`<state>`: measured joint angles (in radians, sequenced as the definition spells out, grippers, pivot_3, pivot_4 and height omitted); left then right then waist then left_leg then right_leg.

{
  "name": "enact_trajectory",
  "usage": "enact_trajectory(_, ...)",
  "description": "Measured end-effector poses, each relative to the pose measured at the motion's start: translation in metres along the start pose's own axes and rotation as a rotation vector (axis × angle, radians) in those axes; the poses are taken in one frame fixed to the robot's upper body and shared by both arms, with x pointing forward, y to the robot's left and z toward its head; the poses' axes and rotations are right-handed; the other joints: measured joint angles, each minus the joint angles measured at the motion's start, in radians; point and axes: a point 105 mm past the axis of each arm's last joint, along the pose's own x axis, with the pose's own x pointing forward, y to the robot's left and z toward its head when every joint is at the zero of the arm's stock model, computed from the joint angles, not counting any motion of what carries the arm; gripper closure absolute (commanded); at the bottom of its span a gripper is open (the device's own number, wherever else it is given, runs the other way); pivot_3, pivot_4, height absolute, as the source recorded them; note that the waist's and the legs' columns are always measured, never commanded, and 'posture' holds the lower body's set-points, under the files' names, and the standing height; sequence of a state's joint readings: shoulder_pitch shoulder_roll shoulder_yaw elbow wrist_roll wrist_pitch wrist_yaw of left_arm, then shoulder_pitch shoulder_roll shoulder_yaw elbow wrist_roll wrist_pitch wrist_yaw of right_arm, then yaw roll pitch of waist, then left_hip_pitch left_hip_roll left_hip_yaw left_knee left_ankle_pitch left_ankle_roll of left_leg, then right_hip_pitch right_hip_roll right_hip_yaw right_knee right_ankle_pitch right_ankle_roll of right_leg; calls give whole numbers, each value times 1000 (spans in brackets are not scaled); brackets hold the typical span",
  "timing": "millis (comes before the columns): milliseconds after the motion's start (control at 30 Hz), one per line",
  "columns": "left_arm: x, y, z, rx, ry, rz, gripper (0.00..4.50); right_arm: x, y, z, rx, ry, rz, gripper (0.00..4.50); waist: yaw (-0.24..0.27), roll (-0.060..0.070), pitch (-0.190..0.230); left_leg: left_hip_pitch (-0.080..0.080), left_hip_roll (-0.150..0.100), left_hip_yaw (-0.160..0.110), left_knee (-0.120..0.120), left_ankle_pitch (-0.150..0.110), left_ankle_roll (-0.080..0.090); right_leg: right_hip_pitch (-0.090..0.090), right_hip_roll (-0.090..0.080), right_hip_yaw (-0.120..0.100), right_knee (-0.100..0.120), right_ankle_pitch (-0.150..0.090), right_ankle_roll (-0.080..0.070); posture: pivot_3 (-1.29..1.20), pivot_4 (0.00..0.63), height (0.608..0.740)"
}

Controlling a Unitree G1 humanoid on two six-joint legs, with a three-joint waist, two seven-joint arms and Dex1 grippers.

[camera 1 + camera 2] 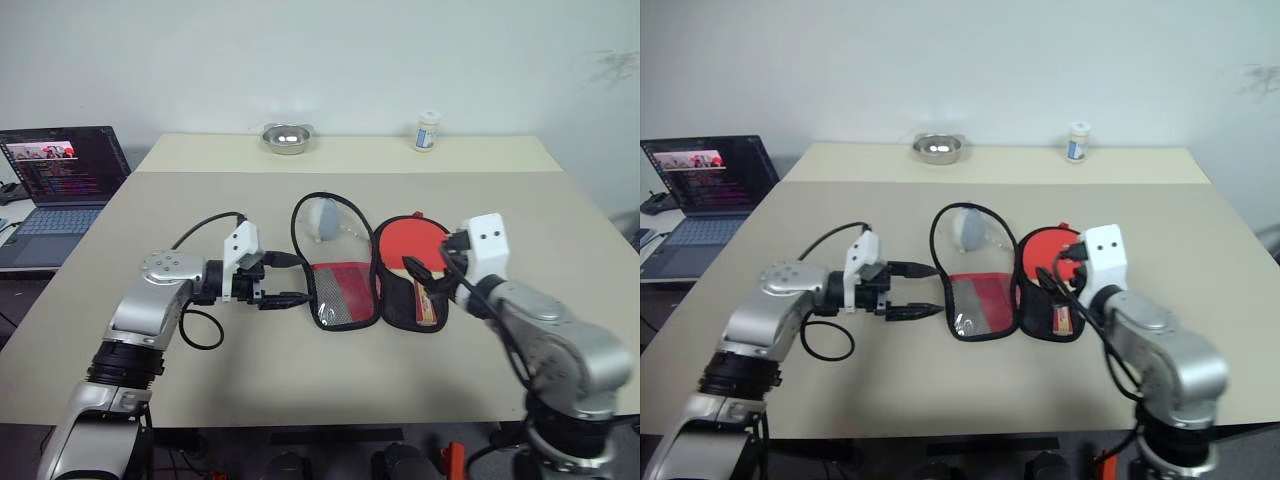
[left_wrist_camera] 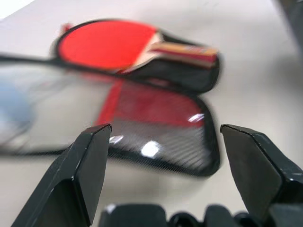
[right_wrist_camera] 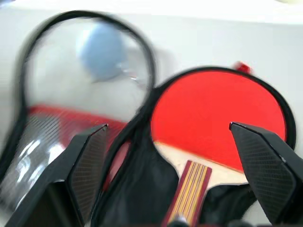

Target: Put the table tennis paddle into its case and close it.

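Round red rubber paddle [image 3: 220, 120] in soft case [image 1: 365, 275], lid unzipped; both jaws apart.

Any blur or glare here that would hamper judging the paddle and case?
Left wrist view: the case is soft, with bright glare spots on its mesh, and the paddle behind it is out of focus. Right wrist view: the case's clear flap is smeared, while the paddle face is fairly readable. Both eye views are evenly lit and sharp.
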<state>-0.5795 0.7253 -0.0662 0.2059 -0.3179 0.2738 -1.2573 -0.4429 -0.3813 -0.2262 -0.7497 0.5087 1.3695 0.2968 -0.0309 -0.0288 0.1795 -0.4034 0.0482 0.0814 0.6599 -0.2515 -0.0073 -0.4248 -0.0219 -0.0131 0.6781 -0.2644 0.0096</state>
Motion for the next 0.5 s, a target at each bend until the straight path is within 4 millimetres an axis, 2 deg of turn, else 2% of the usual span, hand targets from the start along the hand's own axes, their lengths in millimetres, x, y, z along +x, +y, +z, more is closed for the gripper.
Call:
enact_trajectory(133,-7,6,-18,-9,77,33,1395,-30,1,3,-63,25,151,0,1,-1,1,0,0,0,0,0,0,0,0,0,-1,0,0,0,150,740)
enact_trajectory(300,-8,18,-43,-30,187,70,3221,-61,-1,1,-112,88,244,0,3,-3,2,0,-1,0,0,0,0,1,0,0,-1,0,0,0,150,740)
enact_trajectory(400,1,23,-53,-47,216,73,4342,-76,-6,-4,-134,136,248,0,6,-4,2,0,-1,0,1,0,1,1,0,-1,-2,0,0,0,150,740)
enact_trajectory(500,25,20,-50,-78,165,34,4453,-81,-7,-5,-134,140,251,0,6,-5,2,-1,-1,0,1,-1,1,2,0,-1,-2,0,1,0,150,740)
